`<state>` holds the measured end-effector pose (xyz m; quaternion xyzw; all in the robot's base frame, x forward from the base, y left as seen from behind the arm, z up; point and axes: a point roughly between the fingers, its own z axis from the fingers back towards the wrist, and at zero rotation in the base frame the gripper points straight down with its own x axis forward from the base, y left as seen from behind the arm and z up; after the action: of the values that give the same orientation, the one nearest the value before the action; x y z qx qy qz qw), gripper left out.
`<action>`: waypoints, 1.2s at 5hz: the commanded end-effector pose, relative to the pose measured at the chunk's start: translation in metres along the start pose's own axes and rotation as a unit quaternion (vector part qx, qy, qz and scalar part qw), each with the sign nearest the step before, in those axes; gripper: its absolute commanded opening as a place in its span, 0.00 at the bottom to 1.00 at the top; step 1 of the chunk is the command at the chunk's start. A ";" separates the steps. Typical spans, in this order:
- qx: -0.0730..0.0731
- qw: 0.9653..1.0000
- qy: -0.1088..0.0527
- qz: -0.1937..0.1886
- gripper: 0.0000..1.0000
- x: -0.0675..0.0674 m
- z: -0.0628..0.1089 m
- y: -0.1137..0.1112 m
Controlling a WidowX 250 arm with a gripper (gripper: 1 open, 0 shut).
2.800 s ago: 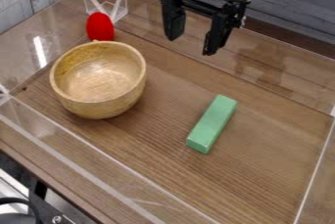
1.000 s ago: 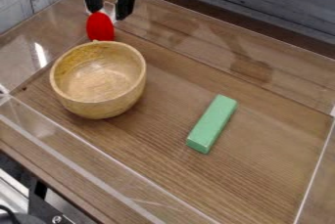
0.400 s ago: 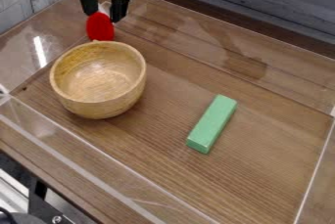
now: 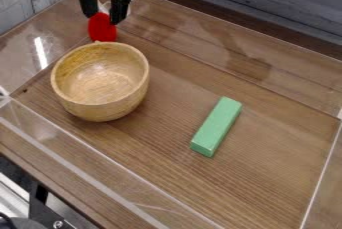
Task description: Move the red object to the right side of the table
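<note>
The red object, a small rounded red toy fruit, sits at the far left of the brown wood-grain table, just behind the wooden bowl. My gripper hangs directly over it, open, with one dark finger on each side of the fruit's top. The fingers hide the fruit's upper part. I cannot tell whether they touch it.
A wooden bowl stands at the left, close in front of the fruit. A green rectangular block lies right of centre. Clear acrylic walls edge the tabletop.
The gripper swept from the back centre over to the far left and has come down slightly over the red fruit. The fruit, bowl and block have not moved.
</note>
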<state>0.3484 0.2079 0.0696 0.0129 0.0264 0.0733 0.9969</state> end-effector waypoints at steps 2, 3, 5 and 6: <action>0.017 0.999 -0.036 -0.005 1.00 0.006 0.022 0.008; 0.018 0.999 -0.038 -0.008 1.00 0.006 0.023 0.007; 0.019 0.999 -0.042 -0.015 1.00 0.004 0.024 0.006; 0.019 0.999 -0.045 -0.015 1.00 0.003 0.025 0.005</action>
<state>0.3492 0.2080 0.0640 0.0149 0.0194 0.0537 0.9983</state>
